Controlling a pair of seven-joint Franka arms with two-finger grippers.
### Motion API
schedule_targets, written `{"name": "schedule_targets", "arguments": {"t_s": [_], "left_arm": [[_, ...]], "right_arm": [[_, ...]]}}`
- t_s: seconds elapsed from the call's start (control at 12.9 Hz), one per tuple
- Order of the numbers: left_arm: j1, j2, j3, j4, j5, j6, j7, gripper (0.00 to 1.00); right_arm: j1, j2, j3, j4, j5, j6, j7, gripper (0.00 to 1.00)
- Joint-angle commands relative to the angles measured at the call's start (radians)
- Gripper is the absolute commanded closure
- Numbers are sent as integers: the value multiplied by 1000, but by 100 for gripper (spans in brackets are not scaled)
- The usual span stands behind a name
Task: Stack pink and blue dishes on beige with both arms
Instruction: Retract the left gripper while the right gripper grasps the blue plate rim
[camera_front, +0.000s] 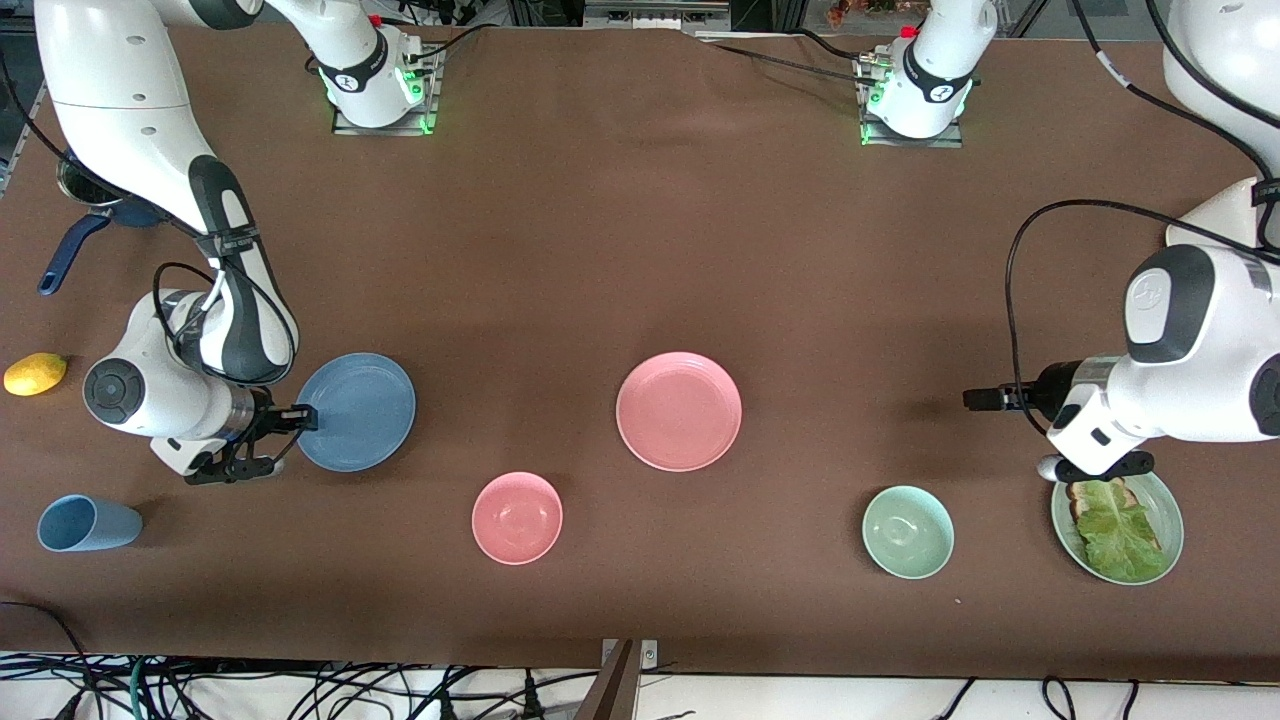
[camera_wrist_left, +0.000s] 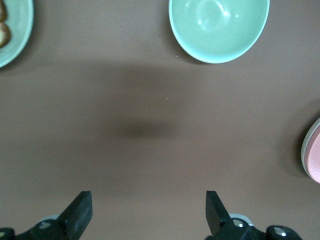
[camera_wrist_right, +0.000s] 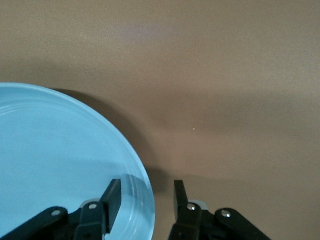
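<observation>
The blue plate (camera_front: 355, 411) lies flat on the table toward the right arm's end. My right gripper (camera_front: 296, 420) is low at its rim, open. One finger (camera_wrist_right: 113, 197) is over the blue plate (camera_wrist_right: 55, 160) and the other is outside the rim, over bare table. The pink plate (camera_front: 679, 410) lies at the table's middle, and its edge (camera_wrist_left: 315, 155) shows in the left wrist view. My left gripper (camera_front: 985, 398) hangs open over bare table toward the left arm's end, with nothing between its fingers (camera_wrist_left: 80, 210). The beige plate is under the pink plate.
A pink bowl (camera_front: 517, 517) and a green bowl (camera_front: 907, 532) sit nearer the front camera than the pink plate. A pale green plate with lettuce (camera_front: 1165, 510) lies under the left arm. A blue cup (camera_front: 88, 523), a lemon (camera_front: 35, 373) and a dark pan (camera_front: 80, 225) are at the right arm's end.
</observation>
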Motion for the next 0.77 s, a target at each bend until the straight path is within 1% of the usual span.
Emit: {"name": "schedule_targets", "arguments": {"t_s": [0.0,0.23,0.39,0.46,0.7], "left_arm": [[-67,-202,96,-167,32,-2,20,0],[-87,-307,106,-178,29,-16,16,0],[-119,-371,112,-178,35,-16,18,0],[-122,-402,113,-180,35,-17,18,0],[-139,-459,115,-180,32,-81,20,0]], "right_arm": [[-8,-16,6,-18,21,6,-27,62],[-8,-18,6,-18,21,4,-27,79],[-8,-18,6,-18,21,4,-27,95],[-8,-18,6,-18,21,3,-26,100],[-8,-24,7,-11,21,1,-24,100]]}}
